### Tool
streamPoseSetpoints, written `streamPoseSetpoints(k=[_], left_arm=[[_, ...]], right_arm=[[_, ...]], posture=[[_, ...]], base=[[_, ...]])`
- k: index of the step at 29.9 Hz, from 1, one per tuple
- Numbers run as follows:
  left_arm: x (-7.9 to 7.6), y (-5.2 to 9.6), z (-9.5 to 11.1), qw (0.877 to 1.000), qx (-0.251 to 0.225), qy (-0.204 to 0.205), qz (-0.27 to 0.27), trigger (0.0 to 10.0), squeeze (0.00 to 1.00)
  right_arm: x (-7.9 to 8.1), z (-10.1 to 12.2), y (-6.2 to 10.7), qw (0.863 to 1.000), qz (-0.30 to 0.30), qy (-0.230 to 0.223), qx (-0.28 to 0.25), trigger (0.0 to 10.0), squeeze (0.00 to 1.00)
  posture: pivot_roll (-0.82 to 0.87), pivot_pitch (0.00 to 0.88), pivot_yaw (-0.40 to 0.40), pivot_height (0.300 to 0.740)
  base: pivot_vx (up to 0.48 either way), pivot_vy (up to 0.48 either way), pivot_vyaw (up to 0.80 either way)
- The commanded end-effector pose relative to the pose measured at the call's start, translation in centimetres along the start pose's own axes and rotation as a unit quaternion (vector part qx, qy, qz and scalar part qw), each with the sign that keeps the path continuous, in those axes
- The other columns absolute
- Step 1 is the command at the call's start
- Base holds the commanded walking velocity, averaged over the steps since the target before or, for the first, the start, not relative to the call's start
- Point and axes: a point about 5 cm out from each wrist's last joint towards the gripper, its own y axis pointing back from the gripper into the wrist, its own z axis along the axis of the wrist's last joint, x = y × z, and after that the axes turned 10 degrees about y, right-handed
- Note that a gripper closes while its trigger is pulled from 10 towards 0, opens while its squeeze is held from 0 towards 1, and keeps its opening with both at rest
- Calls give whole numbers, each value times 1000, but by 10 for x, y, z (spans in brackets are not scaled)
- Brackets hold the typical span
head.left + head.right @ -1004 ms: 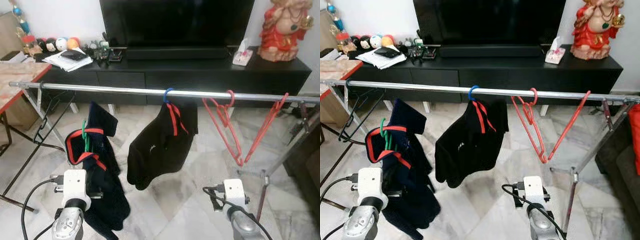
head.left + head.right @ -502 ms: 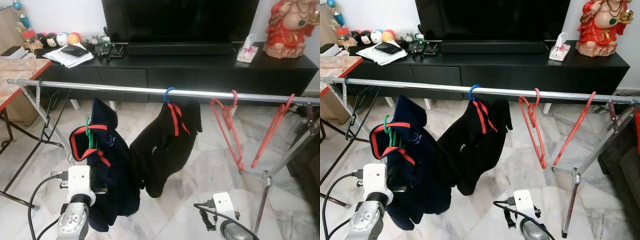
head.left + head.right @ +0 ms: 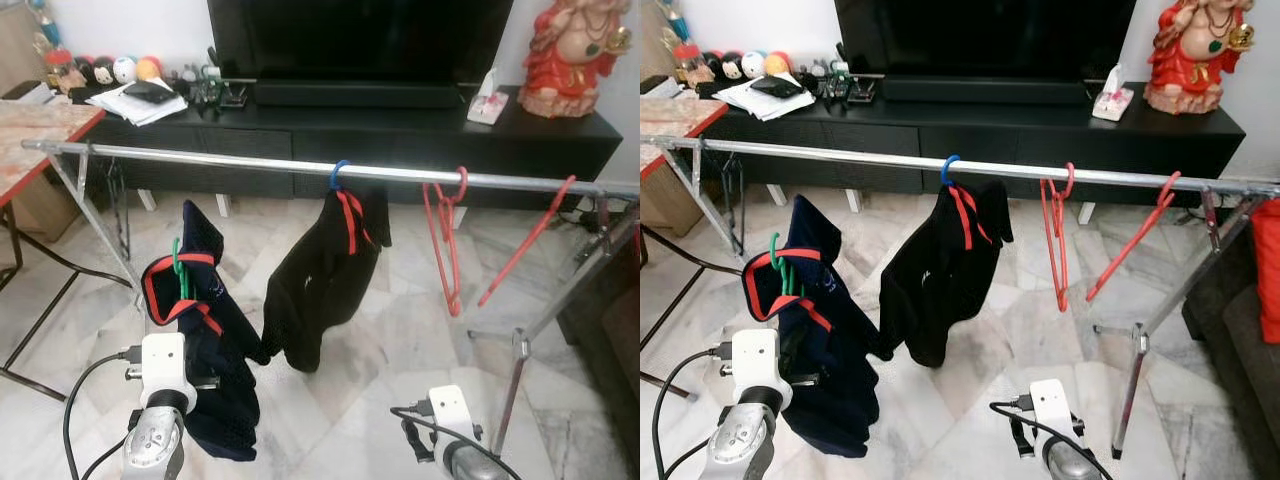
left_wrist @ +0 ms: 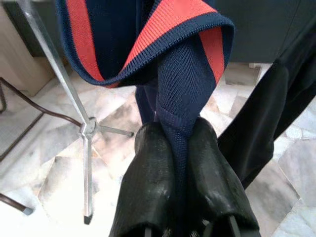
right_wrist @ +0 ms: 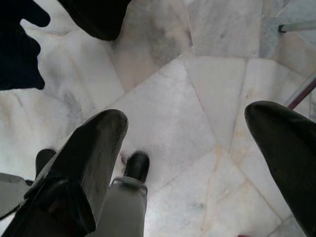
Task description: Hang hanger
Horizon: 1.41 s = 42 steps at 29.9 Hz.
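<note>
- Left end effector [image 4: 173, 163] is pinching a fold of the navy, red-trimmed garment [image 3: 205, 350], keeping it and its green hanger [image 3: 177, 268] raised below the rail, presumably to lift the hook on.
- Right end effector [image 5: 197, 153], fingers spread, is hanging idle over the marble floor [image 5: 163, 89].
- Beyond, the steel rail [image 3: 240, 163] is carrying a black jacket on a blue hanger [image 3: 338, 175] and two bare red hangers [image 3: 448, 225]; open rail left of them looks the likely spot.
- Farthest, a black TV cabinet [image 3: 400, 140] is lining the wall.
</note>
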Motion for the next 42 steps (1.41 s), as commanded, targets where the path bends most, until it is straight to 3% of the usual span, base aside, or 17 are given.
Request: streamPoseSetpoints(k=[1,7,12,18,22,27,31,35,42], left_arm=[[-3,-3,8,1000,-25,-2,-8,10000,0],[3,-2,9,1000,-21,-10,-13,10000,0],[14,6,15,999,-30,-9,5,10000,0],[27,30,8,999,-25,-11,46,10000,0],[27,44,3,996,-30,10,81,10000,0],[20,45,3,995,-35,24,92,10000,0],[14,42,0,995,-31,24,89,10000,0],[6,33,6,998,-26,16,53,10000,0],[5,28,6,999,-21,1,38,10000,0]], right_arm=[[-3,3,0,1000,-6,-4,-5,10000,0],[0,-8,2,1000,-11,-20,8,10000,0],[6,-14,4,1000,-6,-27,14,10000,0],[12,-14,3,1000,20,8,19,10000,0],[4,-8,2,999,30,37,6,10000,0],[-7,-4,2,997,39,70,1,10000,0],[-20,0,1,998,16,57,4,10000,0],[-28,-3,3,1000,-15,25,8,10000,0],[-30,-6,4,1000,-22,17,13,10000,0]], posture=[[-160,0,34,740],[-187,0,75,740],[-120,0,47,740],[-28,0,-40,740],[4,0,-131,740],[20,0,-160,740],[0,0,-120,740],[-37,0,-58,740],[-49,0,-37,740]], base=[[-255,0,0],[-258,0,0],[-269,0,0],[-269,0,0],[-269,0,0],[-273,0,0],[-275,0,0],[-273,0,0],[-277,0,0]])
